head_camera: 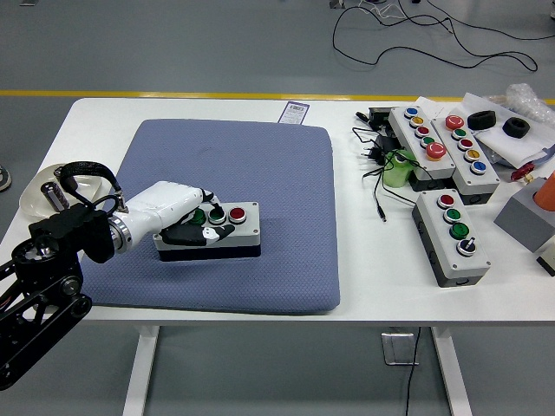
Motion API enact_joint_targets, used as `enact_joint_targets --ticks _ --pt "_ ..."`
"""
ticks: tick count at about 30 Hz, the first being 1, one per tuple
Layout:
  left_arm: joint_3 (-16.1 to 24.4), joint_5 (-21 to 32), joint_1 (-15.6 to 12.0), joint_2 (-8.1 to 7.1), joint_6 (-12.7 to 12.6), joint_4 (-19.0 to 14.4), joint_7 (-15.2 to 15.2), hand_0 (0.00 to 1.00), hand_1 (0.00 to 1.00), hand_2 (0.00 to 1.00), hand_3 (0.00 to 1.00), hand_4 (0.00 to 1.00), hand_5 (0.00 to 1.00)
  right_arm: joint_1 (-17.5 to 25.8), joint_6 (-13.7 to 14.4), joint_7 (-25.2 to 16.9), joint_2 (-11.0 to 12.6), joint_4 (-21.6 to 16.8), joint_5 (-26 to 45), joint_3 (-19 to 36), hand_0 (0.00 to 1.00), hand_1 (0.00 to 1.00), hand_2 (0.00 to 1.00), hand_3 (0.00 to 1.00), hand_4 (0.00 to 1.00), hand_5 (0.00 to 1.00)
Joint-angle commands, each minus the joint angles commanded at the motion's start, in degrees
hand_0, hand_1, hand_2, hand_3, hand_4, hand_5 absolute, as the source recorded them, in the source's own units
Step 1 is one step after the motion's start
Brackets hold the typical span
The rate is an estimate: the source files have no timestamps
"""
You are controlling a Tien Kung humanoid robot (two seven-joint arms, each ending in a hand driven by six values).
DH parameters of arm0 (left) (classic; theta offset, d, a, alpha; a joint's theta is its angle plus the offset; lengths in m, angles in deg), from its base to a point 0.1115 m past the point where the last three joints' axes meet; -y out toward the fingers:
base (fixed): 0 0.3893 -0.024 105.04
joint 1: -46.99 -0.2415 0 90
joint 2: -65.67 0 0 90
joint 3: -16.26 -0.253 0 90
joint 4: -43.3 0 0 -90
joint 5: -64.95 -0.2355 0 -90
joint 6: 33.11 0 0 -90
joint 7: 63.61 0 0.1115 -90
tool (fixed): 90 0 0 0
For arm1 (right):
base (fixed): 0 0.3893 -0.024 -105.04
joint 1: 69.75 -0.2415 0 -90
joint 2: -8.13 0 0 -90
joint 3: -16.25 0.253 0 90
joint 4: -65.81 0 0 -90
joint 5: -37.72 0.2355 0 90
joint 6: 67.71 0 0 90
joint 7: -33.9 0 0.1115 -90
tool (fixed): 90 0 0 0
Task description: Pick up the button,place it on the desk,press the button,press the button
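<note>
Spanning nearly the whole frame, the white table (pixel 364 286) carries a blue-grey mat (pixel 277 173) left of centre, probably there to cushion and steady whatever is worked on. Low on that mat, in the lower-left part of the frame, lies the button box (pixel 227 234), flat and face up so its green and red caps are reachable from above. The left hand (pixel 178 212) comes in from the lower left and lies over the box's left end, fingers loosely curled with a fingertip down by the green cap; it grips nothing, and it looks like a press. Bare mat lies open above and to the right of the box, while the mat's near edge is close. Other button boxes (pixel 451 234) crowd the upper right, well apart.
</note>
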Motion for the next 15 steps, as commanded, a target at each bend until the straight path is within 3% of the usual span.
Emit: enact_joint_targets --ticks 4,10,12,13,15 --pt "-0.11 -0.09 -0.03 0.02 0.53 0.47 -0.17 0.002 0.002 0.002 0.619 0.72 0.998 -0.07 -0.01 -0.01 -0.03 0.0 0.08 -0.09 0.658 0.65 0.702 0.605 0.453 0.329" --pt "0.54 0.02 -0.15 -0.05 -1.01 -0.29 0.11 0.002 0.002 0.002 0.617 0.72 0.998 -0.19 -0.02 -0.02 -0.02 0.0 0.16 -0.18 0.658 0.65 0.702 0.605 0.455 0.33" --pt "1.48 0.23 -0.33 0.04 -2.04 -0.91 0.24 0.002 0.002 0.002 0.617 0.72 0.998 -0.22 -0.01 -0.01 -0.02 0.0 0.19 -0.2 0.658 0.65 0.702 0.605 0.455 0.33" --pt "2.15 0.31 -0.46 0.12 -3.19 -1.26 0.38 0.002 0.002 0.002 0.664 0.72 0.998 -0.24 -0.01 -0.01 -0.02 0.0 0.19 -0.2 0.658 0.65 0.701 0.605 0.455 0.33" --pt "3.56 0.45 -0.59 0.32 -6.24 -1.65 0.8 0.002 0.002 0.002 0.664 0.72 0.998 -0.25 -0.01 -0.03 0.0 0.0 0.23 -0.21 0.658 0.65 0.701 0.605 0.455 0.33"
